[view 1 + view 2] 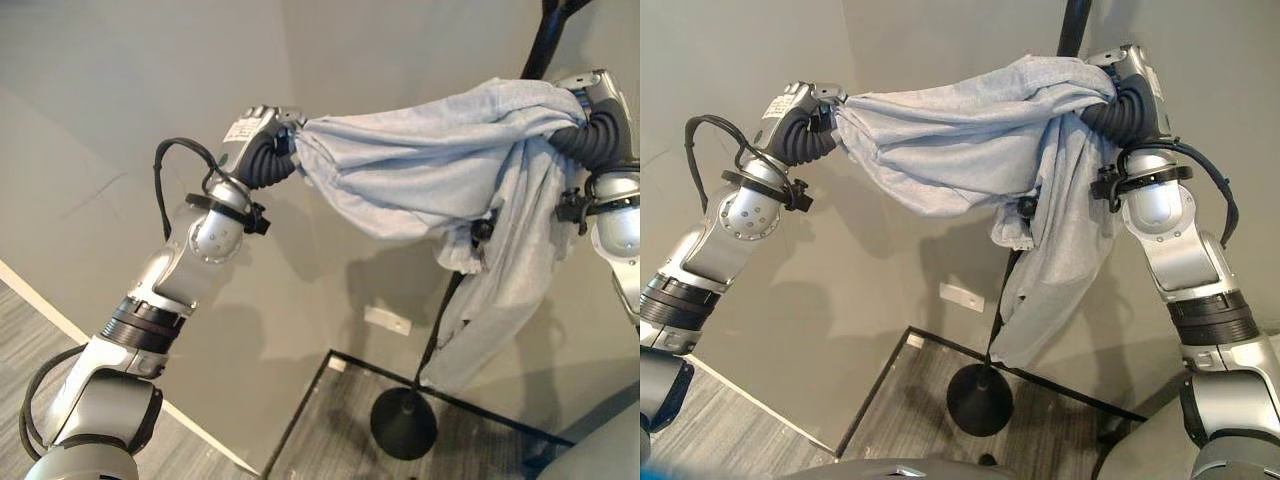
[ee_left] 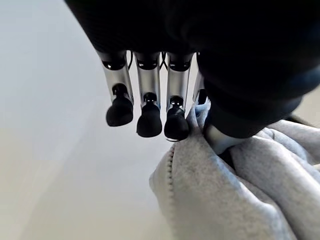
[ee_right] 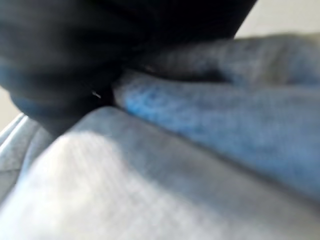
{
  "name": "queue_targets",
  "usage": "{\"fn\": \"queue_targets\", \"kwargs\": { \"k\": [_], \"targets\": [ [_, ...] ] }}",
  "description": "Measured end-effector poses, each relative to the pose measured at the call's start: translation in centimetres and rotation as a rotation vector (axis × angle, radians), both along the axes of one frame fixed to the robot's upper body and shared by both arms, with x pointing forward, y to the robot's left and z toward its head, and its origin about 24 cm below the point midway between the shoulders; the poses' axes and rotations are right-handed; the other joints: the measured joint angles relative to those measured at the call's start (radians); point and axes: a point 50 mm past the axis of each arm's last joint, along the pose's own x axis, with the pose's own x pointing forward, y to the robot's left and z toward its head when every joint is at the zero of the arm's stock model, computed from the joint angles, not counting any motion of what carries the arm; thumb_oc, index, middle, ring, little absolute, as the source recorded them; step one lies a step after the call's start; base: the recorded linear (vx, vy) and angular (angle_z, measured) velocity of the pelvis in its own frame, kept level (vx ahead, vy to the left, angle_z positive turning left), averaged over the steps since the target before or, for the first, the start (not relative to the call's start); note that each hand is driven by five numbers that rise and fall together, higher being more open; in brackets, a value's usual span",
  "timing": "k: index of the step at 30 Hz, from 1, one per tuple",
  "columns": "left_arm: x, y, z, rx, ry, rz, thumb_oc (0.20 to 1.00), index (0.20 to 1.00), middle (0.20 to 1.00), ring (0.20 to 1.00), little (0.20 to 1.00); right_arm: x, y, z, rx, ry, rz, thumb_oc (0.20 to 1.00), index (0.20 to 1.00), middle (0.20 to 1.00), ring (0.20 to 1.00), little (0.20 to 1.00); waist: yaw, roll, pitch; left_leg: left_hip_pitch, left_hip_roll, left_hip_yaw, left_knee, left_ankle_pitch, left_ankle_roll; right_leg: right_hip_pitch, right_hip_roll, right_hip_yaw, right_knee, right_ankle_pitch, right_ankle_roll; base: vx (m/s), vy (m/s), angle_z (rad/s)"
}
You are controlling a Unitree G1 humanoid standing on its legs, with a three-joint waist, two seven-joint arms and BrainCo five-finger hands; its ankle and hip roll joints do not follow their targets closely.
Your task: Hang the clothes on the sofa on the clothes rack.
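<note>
Left eye view shows your garment stretched in the air between both hands, with its long end hanging beside the rack pole. Your left hand pinches a hem between thumb and curled fingers. Your right hand is buried in cloth, shut firmly on it. Lift both together, carry the slack middle over a rack arm, and release the left side last.
</note>
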Motion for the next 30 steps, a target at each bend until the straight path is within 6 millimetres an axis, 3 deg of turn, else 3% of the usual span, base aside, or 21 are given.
{"fn": "queue_targets", "kwargs": {
  "k": [10, 21, 23, 25, 26, 27, 28, 29, 30],
  "targets": [
    [0.0, 0.5, -0.3, -0.005, 0.008, 0.02, 0.2, 0.2, 0.2, 0.2, 0.2, 0.4, 1.5, -0.6, -0.079, 0.062, 0.058, 0.2, 0.2, 0.2, 0.2, 0.2, 0.019, -0.035, 0.026, -0.002, 0.003, -0.003, 0.0, 0.0, 0.0, 0.001, 0.0, -0.007, 0.0, -0.001, -0.001, 0.0, 0.0, 0.0],
    [-0.3, 1.2, -1.6, -0.002, 0.046, 0.04, 0.2, 0.2, 0.2, 0.2, 0.2, -0.1, 4.9, 0.6, -0.425, 0.125, 0.189, 0.2, 0.2, 0.2, 0.2, 0.2, 0.022, -0.049, 0.027, -0.002, 0.003, -0.009, 0.001, 0.0, 0.0, 0.005, 0.0, -0.015, 0.0, -0.002, -0.001, 0.0, -0.001, 0.01],
    [-1.9, 3.1, -6.2, -0.064, 0.172, 0.092, 0.2, 0.2, 0.2, 0.2, 0.2, -0.6, 5.7, 0.6, -0.504, 0.118, 0.218, 0.2, 0.2, 0.2, 0.2, 0.2, 0.022, -0.05, 0.026, -0.001, 0.005, -0.009, 0.0, 0.0, 0.0, 0.005, 0.001, -0.016, 0.0, -0.002, -0.001, -0.03, -0.002, 0.0],
    [-5.0, 4.1, -13.5, -0.227, 0.4, 0.145, 0.2, 0.2, 0.2, 0.2, 0.2, -1.2, 6.4, -0.2, -0.608, 0.14, 0.246, 0.2, 0.2, 0.2, 0.2, 0.2, 0.038, -0.064, 0.026, -0.002, 0.005, -0.01, 0.0, 0.0, -0.001, 0.003, 0.002, -0.016, 0.0, -0.002, -0.001, -0.02, 0.0, 0.0],
    [-6.3, 4.1, -15.8, -0.246, 0.49, 0.153, 0.2, 0.2, 0.2, 0.2, 0.2, -1.1, 6.5, -0.9, -0.638, 0.168, 0.258, 0.476, 0.476, 0.476, 0.476, 0.476, 0.05, -0.081, 0.025, -0.003, 0.006, -0.013, 0.001, 0.0, -0.001, 0.003, 0.002, -0.018, 0.0, -0.003, -0.002, 0.0, 0.0, 0.0],
    [-6.5, 4.1, -16.1, -0.249, 0.502, 0.154, 0.2, 0.2, 0.2, 0.2, 0.2, -1.1, 6.5, -1.0, -0.642, 0.173, 0.262, 1.0, 1.0, 1.0, 1.0, 1.0, 0.053, -0.085, 0.025, -0.003, 0.006, -0.014, 0.0, 0.0, -0.001, 0.003, 0.002, -0.019, 0.0, -0.003, -0.002, -0.02, 0.003, 0.05],
    [-6.6, 4.0, -16.4, -0.249, 0.518, 0.15, 0.2, 0.2, 0.2, 0.2, 0.2, -1.0, 6.6, -1.3, -0.656, 0.184, 0.266, 1.0, 1.0, 1.0, 1.0, 1.0, 0.068, -0.096, 0.022, -0.005, 0.004, -0.015, 0.001, 0.0, -0.001, 0.003, 0.0, -0.02, 0.0, -0.003, -0.002, -0.02, 0.015, 0.12],
    [-6.6, 4.1, -16.6, -0.266, 0.538, 0.146, 1.0, 1.0, 1.0, 1.0, 1.0, -1.0, 6.6, -1.3, -0.658, 0.184, 0.269, 1.0, 1.0, 1.0, 1.0, 1.0, 0.072, -0.101, 0.018, -0.005, 0.0, -0.022, 0.0, 0.0, -0.001, 0.005, -0.006, -0.027, 0.0, -0.008, 0.006, -0.01, 0.012, 0.12],
    [-6.8, 4.4, -17.6, -0.312, 0.589, 0.152, 1.0, 1.0, 1.0, 1.0, 1.0, -1.0, 6.5, -1.4, -0.665, 0.195, 0.271, 1.0, 1.0, 1.0, 1.0, 1.0, 0.071, -0.103, 0.015, -0.005, -0.002, -0.023, 0.0, 0.001, 0.001, 0.006, -0.008, -0.028, 0.0, -0.009, 0.007, -0.03, 0.023, 0.08]
  ]
}}
